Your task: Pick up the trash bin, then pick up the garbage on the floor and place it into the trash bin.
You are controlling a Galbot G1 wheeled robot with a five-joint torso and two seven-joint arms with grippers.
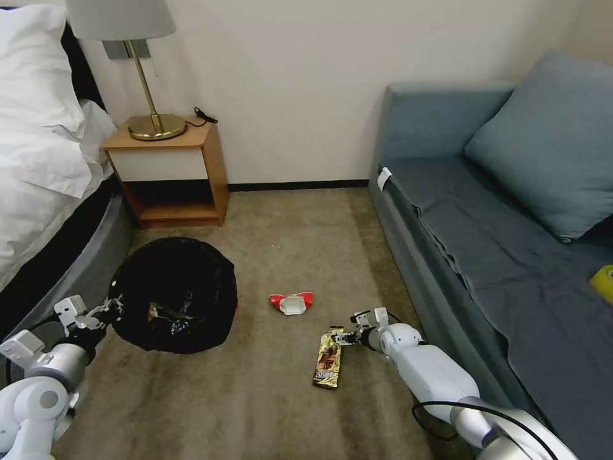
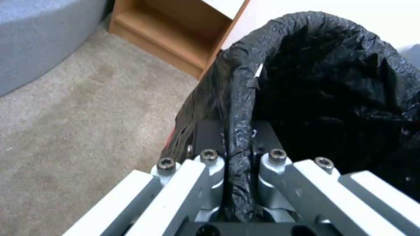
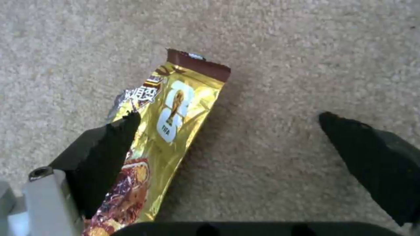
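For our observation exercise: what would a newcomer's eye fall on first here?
Probably the trash bin, black-bagged, near the bed, its rim pinched by the left gripper. Next, the gold snack wrapper on the carpet, with the open right gripper at it, and the red-ended white packet beyond.

Open carpet is lying around the right end effector, whose spread fingers are straddling the snack wrapper, with the sofa walling its outer side and the trash bin, clamped at the rim by the left end effector, standing well across.
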